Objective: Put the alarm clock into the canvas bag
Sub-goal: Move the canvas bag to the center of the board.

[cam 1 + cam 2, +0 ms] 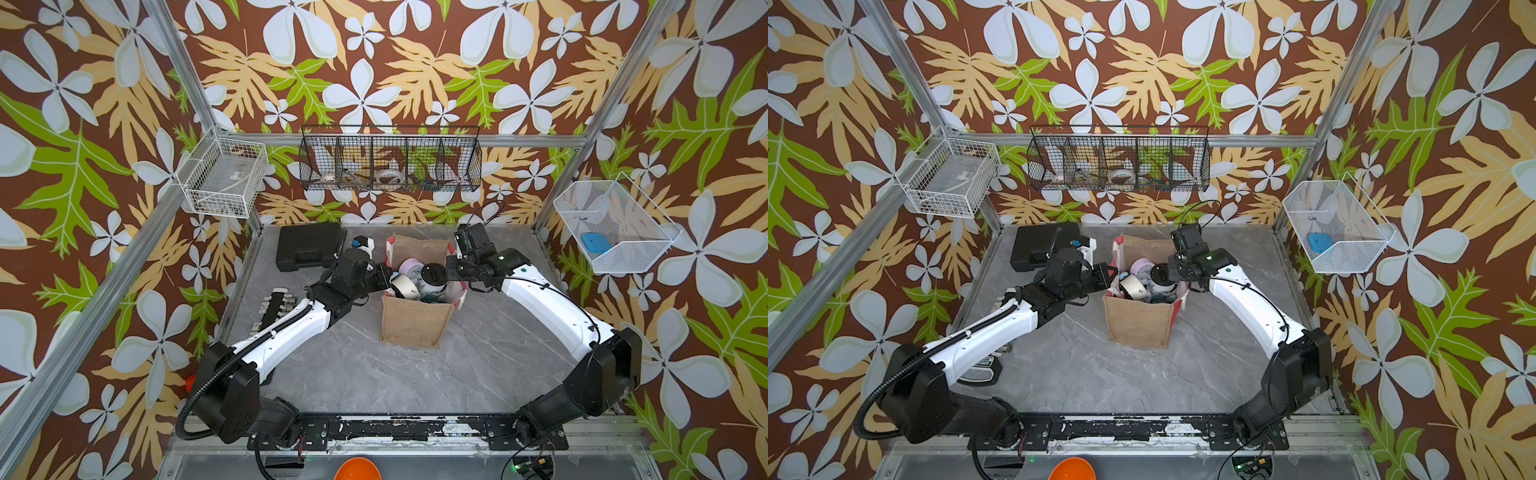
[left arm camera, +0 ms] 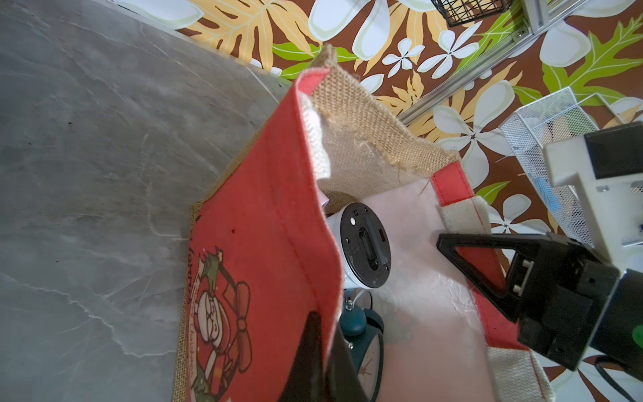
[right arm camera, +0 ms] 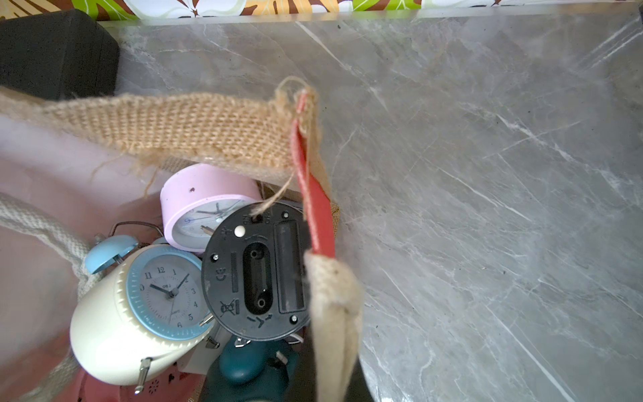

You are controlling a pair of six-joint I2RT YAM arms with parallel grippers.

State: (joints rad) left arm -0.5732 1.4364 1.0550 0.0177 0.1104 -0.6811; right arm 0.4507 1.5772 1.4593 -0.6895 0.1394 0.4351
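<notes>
The canvas bag (image 1: pixel 411 324) (image 1: pixel 1138 324) stands upright mid-table, its mouth held wide. Several alarm clocks lie inside it: a white one with its black back up (image 1: pixel 433 276) (image 3: pixel 255 275) (image 2: pixel 365 247), a pink one (image 3: pixel 205 205), a cream one with a blue face (image 3: pixel 139 313) and a teal one (image 3: pixel 250 369) (image 2: pixel 362 334). My left gripper (image 1: pixel 384 276) (image 2: pixel 325 358) is shut on the bag's red left panel (image 2: pixel 261 226) at the rim. My right gripper (image 1: pixel 455 270) (image 3: pixel 334 383) is shut on the pale strap (image 3: pixel 334 296) at the right rim.
A flat black case (image 1: pixel 307 245) lies behind my left arm. A black bar with metal fittings (image 1: pixel 278 307) sits at the table's left edge. Wire baskets hang on the left wall (image 1: pixel 224 178), back wall (image 1: pixel 390 160) and right wall (image 1: pixel 615 228).
</notes>
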